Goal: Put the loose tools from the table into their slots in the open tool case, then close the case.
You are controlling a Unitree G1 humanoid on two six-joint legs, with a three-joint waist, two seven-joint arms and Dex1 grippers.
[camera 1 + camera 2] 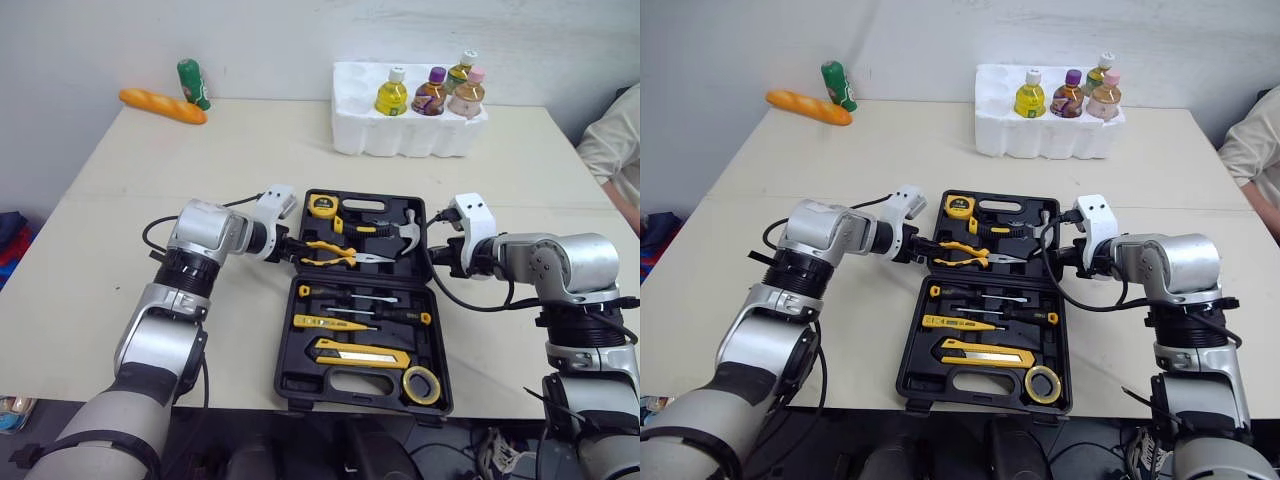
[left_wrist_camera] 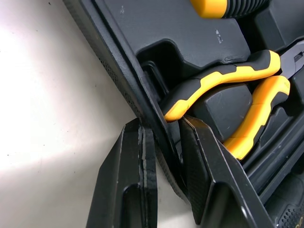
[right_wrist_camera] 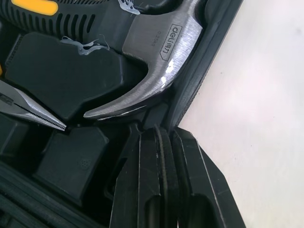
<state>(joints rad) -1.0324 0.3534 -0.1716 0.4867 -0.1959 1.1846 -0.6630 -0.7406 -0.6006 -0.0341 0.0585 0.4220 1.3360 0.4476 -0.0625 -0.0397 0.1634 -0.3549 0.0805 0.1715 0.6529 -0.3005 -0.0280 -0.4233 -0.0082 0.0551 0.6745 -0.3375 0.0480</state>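
Note:
The black tool case (image 1: pixel 287 335) lies open on the table in front of me. Its far half holds a yellow tape measure (image 1: pixel 322 206), a hammer (image 1: pixel 400 228) and yellow-handled pliers (image 1: pixel 335 255). The near half holds screwdrivers (image 1: pixel 350 297), a utility knife (image 1: pixel 360 355) and a tape roll (image 1: pixel 421 384). My left gripper (image 1: pixel 293 250) is at the far half's left rim (image 2: pixel 118 71), its fingers (image 2: pixel 128 180) shut on that rim beside the pliers' handles (image 2: pixel 223 78). My right gripper (image 1: pixel 432 252) is shut on the right rim, just below the hammer head (image 3: pixel 156 66).
A white foam tray (image 1: pixel 405 140) with several bottles stands at the back of the table. A bread loaf (image 1: pixel 162 105) and a green bottle (image 1: pixel 193 83) lie at the back left. A person's sleeve (image 1: pixel 615 145) shows at the right edge.

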